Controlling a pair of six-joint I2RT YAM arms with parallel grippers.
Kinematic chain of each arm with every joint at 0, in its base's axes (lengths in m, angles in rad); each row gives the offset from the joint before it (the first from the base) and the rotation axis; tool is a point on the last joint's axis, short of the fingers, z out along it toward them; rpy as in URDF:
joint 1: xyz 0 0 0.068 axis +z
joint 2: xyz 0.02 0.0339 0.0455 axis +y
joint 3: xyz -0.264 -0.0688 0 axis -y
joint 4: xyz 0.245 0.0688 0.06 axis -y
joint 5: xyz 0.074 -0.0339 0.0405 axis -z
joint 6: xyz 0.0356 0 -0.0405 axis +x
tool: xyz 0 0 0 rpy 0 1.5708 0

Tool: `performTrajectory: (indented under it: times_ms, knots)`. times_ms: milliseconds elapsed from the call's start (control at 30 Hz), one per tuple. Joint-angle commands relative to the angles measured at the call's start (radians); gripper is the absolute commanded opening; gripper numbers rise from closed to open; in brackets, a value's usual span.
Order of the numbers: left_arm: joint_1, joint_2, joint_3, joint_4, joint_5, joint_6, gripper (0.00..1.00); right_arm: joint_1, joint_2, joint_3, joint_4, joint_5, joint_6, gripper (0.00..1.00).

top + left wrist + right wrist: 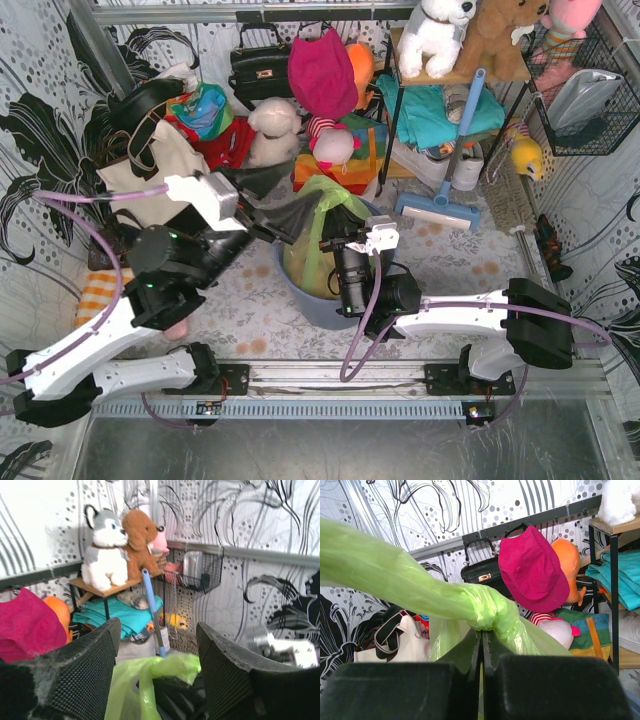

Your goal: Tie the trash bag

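Arms mostly hide the blue bin (308, 300); right gripper (481, 641) pinches the trash bag (485, 611) under its twist; left gripper (157, 627) gapes above it.

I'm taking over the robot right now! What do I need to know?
Left gripper: jaws open, holding nothing, over loose plastic of the trash bag.
Right gripper: jaws shut on the bag's plastic.
The bag sits in the blue bin.
Done: neck gathered into a twisted bunch.
Left: no finished knot shows, so tie it and pull tight.
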Motion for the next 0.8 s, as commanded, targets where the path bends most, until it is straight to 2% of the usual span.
performTrajectory:
  times_ms: [0,133,233,300,367,533,667,700,767]
  knots:
    - [0.004,0.012,0.165,-0.186,-0.146,-0.039,0.71,0.004,-0.002,0.031,0.121,0.009,-0.015,0.00]
    - [0.006,0.038,0.228,-0.291,-0.278,-0.094,0.71,0.004,-0.006,0.032,0.121,0.010,-0.020,0.00]
    - [0.069,0.052,0.260,-0.367,-0.229,-0.185,0.71,0.004,-0.017,0.026,0.121,0.013,-0.024,0.00]
    - [0.160,0.081,0.300,-0.444,-0.112,-0.265,0.71,0.004,-0.023,0.027,0.123,0.013,-0.026,0.00]
    - [0.296,0.117,0.326,-0.501,0.042,-0.339,0.70,0.004,-0.026,0.027,0.124,0.008,-0.026,0.00]
    - [0.498,0.176,0.287,-0.479,0.400,-0.482,0.70,0.004,-0.030,0.031,0.124,0.003,-0.026,0.00]
    - [0.607,0.193,0.185,-0.308,0.714,-0.602,0.69,0.004,-0.036,0.036,0.112,0.001,-0.023,0.00]
    - [0.633,0.189,0.146,-0.216,0.775,-0.648,0.69,0.004,-0.038,0.037,0.105,0.004,-0.019,0.00]
    - [0.673,0.186,0.094,-0.137,0.844,-0.716,0.69,0.004,-0.040,0.037,0.098,0.004,-0.014,0.00]
